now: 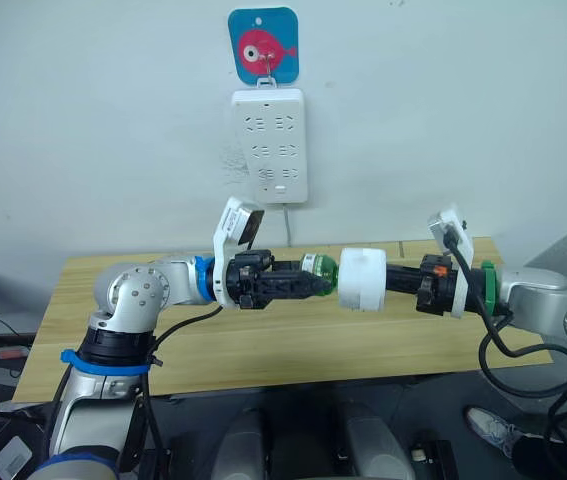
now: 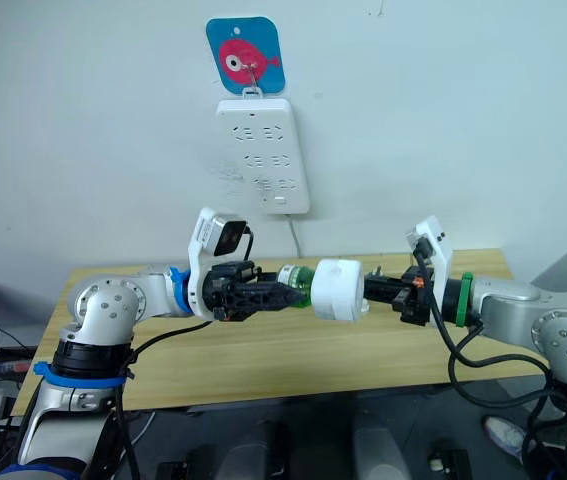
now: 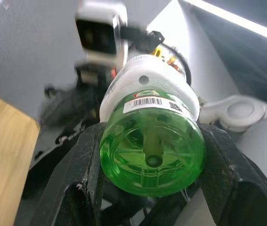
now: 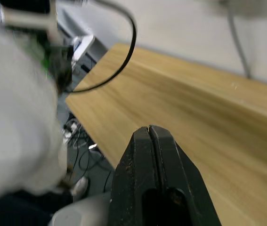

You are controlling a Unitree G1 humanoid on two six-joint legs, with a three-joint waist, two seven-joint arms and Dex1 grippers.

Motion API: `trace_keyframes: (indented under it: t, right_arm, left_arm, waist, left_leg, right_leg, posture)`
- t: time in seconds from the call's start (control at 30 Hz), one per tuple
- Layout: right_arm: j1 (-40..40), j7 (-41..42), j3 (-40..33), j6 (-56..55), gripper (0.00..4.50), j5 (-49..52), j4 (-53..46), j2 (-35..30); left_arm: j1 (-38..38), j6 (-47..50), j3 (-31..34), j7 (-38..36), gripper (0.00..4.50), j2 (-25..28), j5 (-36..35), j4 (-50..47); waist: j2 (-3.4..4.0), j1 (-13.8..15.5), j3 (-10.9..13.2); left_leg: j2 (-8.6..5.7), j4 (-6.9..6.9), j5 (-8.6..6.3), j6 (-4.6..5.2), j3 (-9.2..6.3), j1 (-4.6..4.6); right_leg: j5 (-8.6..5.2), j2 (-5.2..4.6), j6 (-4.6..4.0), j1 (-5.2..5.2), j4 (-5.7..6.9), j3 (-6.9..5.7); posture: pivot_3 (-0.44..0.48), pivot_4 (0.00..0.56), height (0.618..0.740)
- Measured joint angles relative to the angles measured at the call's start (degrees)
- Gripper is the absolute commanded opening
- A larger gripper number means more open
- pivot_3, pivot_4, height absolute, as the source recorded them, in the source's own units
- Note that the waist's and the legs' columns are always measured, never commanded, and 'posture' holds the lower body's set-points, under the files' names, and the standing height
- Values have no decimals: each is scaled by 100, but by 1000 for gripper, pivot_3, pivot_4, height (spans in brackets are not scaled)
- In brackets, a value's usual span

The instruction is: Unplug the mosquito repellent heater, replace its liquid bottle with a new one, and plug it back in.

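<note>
Above the wooden table [image 1: 263, 350], the left gripper [image 1: 308, 285] clamps its black fingers [image 3: 84, 174] on the green liquid bottle [image 3: 152, 153], whose neck end sits in the white mosquito repellent heater [image 1: 363, 279]. The right gripper [image 1: 395, 278] is shut and empty on the opposite side. Behind them the wall power strip [image 1: 270, 145] hangs under a blue fish hook [image 1: 263, 45], its cord [image 1: 288, 228] dropping behind the table.

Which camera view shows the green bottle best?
The left wrist view shows the green bottle best: its round base faces the camera, held between the left pincer's fingers, with the white heater behind. Both eye views show it small, from the side, between the left pincer and the heater. In the right wrist view I cannot make it out.
</note>
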Motion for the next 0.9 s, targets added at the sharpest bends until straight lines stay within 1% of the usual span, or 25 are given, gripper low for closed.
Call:
trace_keyframes:
  t: [0.2, 0.33, 0.67, 0.8, 0.9]
  right_arm:
    - [11, 12, -33, 123, 0, 722, -278, -75]
    - [-31, -52, -132, 33, 0, 1123, -406, -69]
    - [-62, -374, -139, -207, 0, 1757, -467, -133]
    - [-63, -559, -120, -245, 0, 1955, -452, -145]
    - [-108, -726, -105, -274, 0, 2185, -340, -146]
  left_arm:
    - [0, -82, 177, 231, 2343, -98, 10, 72]
    - [2, -159, 143, 346, 2343, -182, 156, 157]
    - [31, -595, -42, 294, 2343, -207, 695, 167]
    - [83, -764, -134, 175, 2343, -170, 858, 153]
    - [117, -989, -244, 27, 2342, -34, 1050, 86]
  waist:
    - [0, -3, 0]
    - [-2, -3, -1]
    - [-2, -4, -1]
    - [-2, -4, -1]
    - [-2, -5, -1]
  left_leg:
    - [-1, 0, 0, 0, 1, 0]
    - [-1, 0, 0, 0, 1, 0]
    - [-1, 0, 0, 0, 1, 0]
    - [0, 0, 0, 0, 1, 0]
    - [0, 0, 0, 0, 3, 0]
  right_leg:
    - [0, 0, 0, 0, -1, 1]
    - [0, -1, 0, 0, -1, 0]
    - [0, 0, 0, 0, -1, 1]
    - [0, 0, 0, 0, -1, 1]
    - [0, 0, 0, 0, -2, 2]
  posture:
    - [-220, 177, 740]
    - [-222, 178, 740]
    - [-220, 180, 740]
    - [-220, 181, 740]
    - [-220, 182, 740]
